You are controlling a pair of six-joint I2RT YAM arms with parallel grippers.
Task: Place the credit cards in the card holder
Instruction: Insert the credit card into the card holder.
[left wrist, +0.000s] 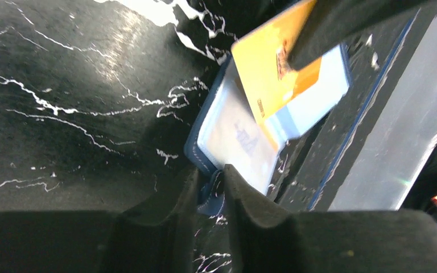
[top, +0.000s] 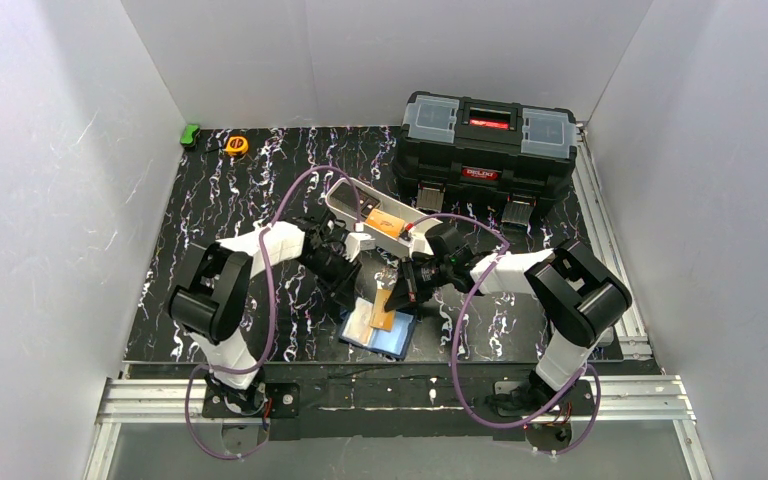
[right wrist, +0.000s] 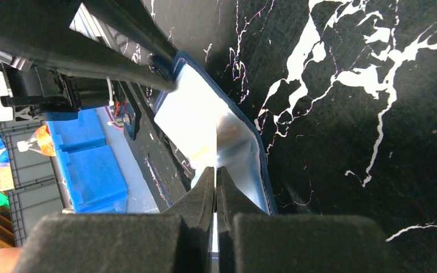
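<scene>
The small navy-blue folding card holder (top: 395,343) lies open, pale blue inside showing, just below the centre of the top view on the black, white-veined tabletop (top: 220,200). The left gripper (left wrist: 210,179) pinches its far edge. The right gripper (right wrist: 216,173) is clamped tight on a thin orange-yellow plastic card (left wrist: 262,74), which is tilted over the open holder.

The far right is blocked by a large black plastic toolbox (top: 487,150), the centre by a long white tray (top: 343,203) and, nearer, by an open navy-blue wallet (top: 395,342). Room is left on the black marbled tabletop's (top: 222,205) left.
</scene>
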